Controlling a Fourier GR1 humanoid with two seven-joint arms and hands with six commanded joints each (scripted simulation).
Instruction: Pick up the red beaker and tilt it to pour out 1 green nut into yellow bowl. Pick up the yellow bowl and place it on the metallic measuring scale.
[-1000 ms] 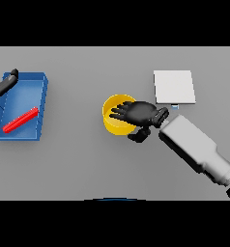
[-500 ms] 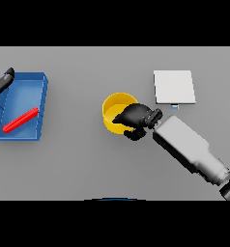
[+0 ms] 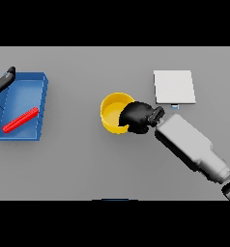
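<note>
Nearest the lower right edge, the right arm (image 3: pixel 194 149) comes in as a boxy white and grey forearm with a smooth, matte shell, slanting up and to the left across the desk (image 3: pixel 88 164), a flat, even grey surface with no visible grain or seams. At the end of that arm the dark right hand (image 3: pixel 137 116) sits at the right side of the yellow bowl (image 3: pixel 112 113), its fingers curled over the bowl's rim so that it grasps the bowl at that edge. The bowl is round with a plain, glossy yellow wall and a slightly paler inside; it stands near the middle of the desk, and what lies in it cannot be made out. To the left, well apart from the bowl, a blue tray (image 3: pixel 42 103) with low raised walls and a rectangular outline lies on the desk, and a slim red beaker (image 3: pixel 20 120) lies inside it on its side, slanted from lower left to upper right. Farther back on the right, just beyond the right hand and the wrist, the metallic measuring scale (image 3: pixel 174 87) shows as a flat, pale, square plate with a small tab at its near edge. At the far left edge, over the tray's upper corner, the left hand (image 3: pixel 2 82) shows dark and only in part, its fingers extended and holding nothing.
</note>
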